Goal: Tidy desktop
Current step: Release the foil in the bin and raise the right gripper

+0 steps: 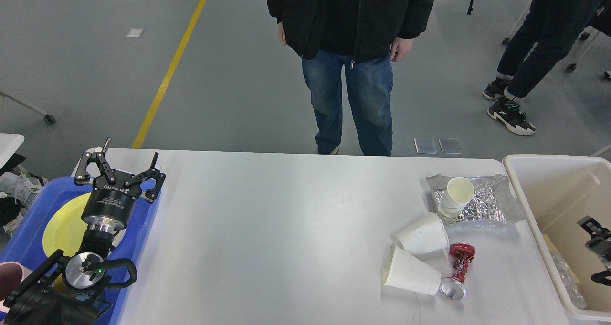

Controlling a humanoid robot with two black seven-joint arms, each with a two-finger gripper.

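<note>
Hovering over the blue tray (28, 210), the left pincer (119, 167) gapes wide, empty.

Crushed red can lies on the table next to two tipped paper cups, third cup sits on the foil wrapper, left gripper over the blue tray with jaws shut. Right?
One slip: the head view shows the left gripper with its jaws spread open, not shut. The rest holds: the crushed red can lies beside the two tipped paper cups, the third cup on the foil wrapper, gripper over the blue tray.

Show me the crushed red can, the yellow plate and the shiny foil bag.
crushed red can (459, 264): head view, on its crumpled red middle.
yellow plate (62, 227): head view, on its bare left part.
foil bag (491, 200): head view, on its crinkled right half.
</note>
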